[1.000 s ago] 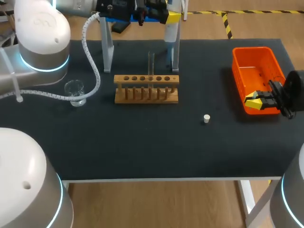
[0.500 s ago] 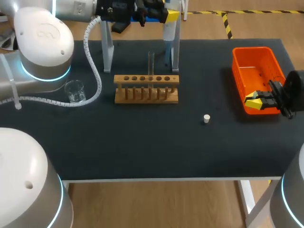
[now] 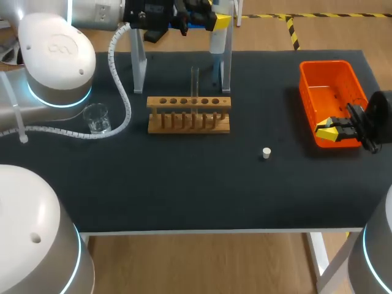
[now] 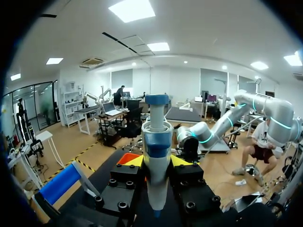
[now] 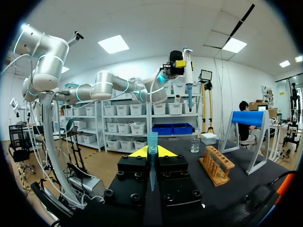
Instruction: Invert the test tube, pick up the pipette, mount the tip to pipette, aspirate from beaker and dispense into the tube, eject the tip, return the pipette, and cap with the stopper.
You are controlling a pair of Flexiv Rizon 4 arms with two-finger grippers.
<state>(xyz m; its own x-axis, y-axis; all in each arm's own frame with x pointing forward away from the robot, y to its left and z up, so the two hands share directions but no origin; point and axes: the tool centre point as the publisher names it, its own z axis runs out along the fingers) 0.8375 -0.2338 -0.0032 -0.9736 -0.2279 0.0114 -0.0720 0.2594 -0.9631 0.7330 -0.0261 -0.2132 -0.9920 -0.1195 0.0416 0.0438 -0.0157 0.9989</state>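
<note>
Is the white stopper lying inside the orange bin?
No, the stopper lies on the dark table, apart from the orange bin.

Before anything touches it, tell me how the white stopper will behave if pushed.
The stopper looks tiny, so it is probably very light and easily knocked. It appears round and stands alone on the mat, so a nudge might tip and roll it.
</note>
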